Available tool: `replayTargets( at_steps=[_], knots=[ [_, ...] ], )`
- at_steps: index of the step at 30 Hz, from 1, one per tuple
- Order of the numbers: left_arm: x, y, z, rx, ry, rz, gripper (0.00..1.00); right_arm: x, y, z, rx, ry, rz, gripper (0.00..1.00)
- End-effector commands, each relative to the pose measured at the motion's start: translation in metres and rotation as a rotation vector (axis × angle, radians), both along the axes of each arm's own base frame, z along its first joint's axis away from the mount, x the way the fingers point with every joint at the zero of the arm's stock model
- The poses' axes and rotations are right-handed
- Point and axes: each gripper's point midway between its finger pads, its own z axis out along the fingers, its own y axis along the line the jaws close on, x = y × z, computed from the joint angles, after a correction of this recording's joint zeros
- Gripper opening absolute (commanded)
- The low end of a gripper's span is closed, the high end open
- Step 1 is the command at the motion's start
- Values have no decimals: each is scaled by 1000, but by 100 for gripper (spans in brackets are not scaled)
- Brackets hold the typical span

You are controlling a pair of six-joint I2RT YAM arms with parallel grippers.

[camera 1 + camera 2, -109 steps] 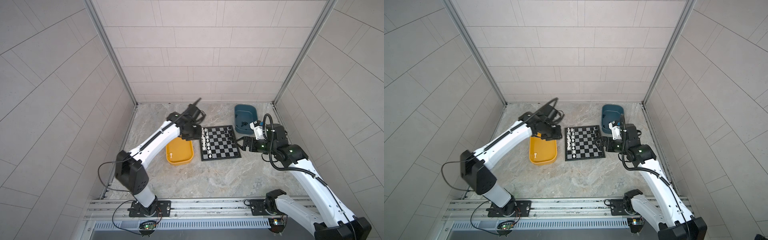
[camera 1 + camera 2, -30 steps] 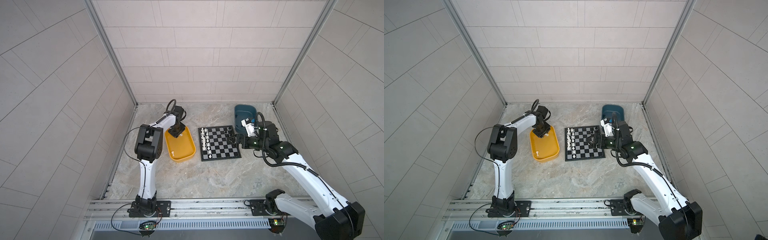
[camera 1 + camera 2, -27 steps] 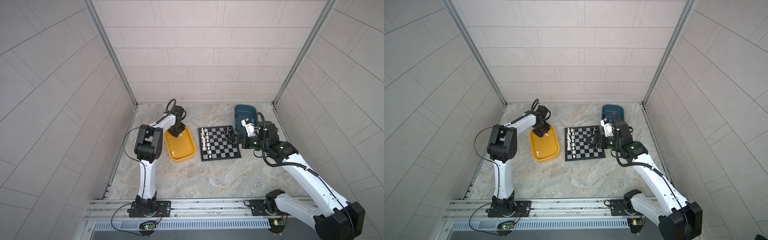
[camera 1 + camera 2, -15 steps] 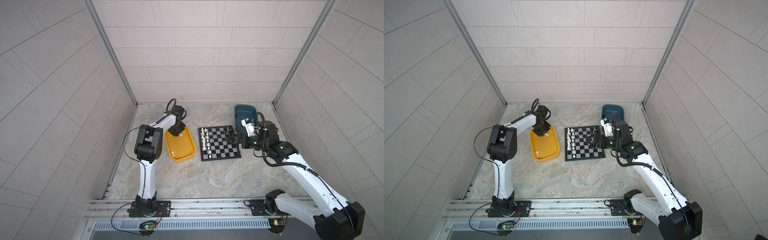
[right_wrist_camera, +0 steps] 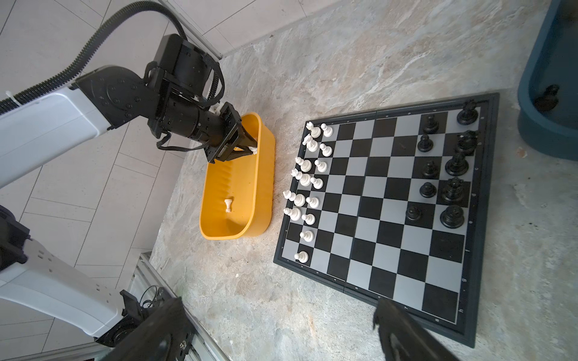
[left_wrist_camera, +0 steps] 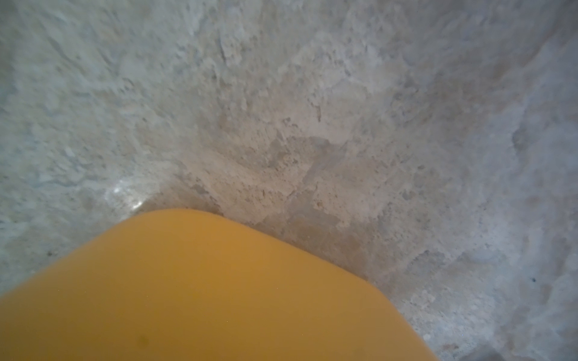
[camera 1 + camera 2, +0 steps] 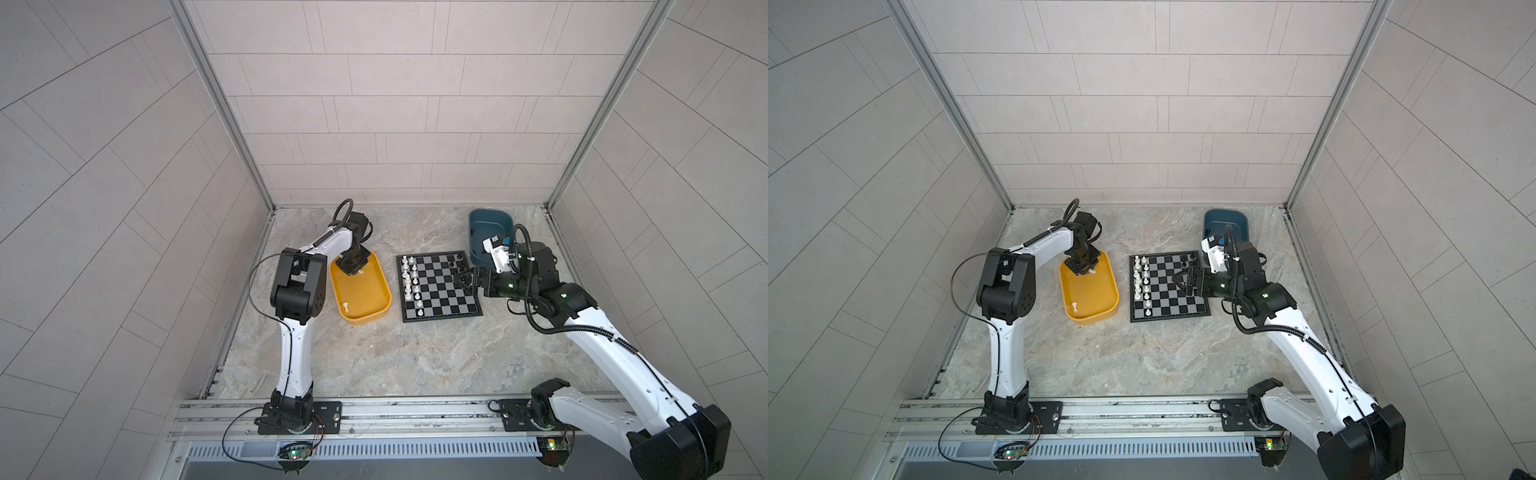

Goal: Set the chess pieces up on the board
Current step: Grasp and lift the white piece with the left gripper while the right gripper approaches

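The board lies flat at mid-table. White chess pieces stand in two columns on its left side, black ones along its right. My left gripper reaches down into the far end of the yellow tray, its fingers drawn together on a small white piece. A white rook lies loose in the tray. My right gripper hovers open and empty over the board's right edge.
A dark teal tray stands beyond the board's far right corner with a black piece in it. The left wrist view shows only the yellow tray's wall and the marble floor. Walls enclose three sides.
The left arm swung from the board's far left corner to the yellow tray, and its jaws have narrowed on the white piece. The right gripper moved over the board's edge, still open.
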Motion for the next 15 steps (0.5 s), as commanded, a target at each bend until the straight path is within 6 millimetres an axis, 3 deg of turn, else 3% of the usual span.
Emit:
replayTargets(
  at_steps=[1,5,9,13,15],
  knots=[
    [0,6,13,24,-26,-34,22,-1,-2,9,14,-24,-10,96],
    [-9,0,49,-49,-82,-72,20,-1,-1,13,30,-44,-12,96],
    [-33,-9,83,-166,-124,-79,17,4,9,13,78,-52,3,96],
    [-52,-25,119,-313,-219,-67,17,10,37,16,135,-65,46,96],
    [-59,-35,138,-396,-279,-49,17,14,64,15,159,-80,86,96]
  ],
)
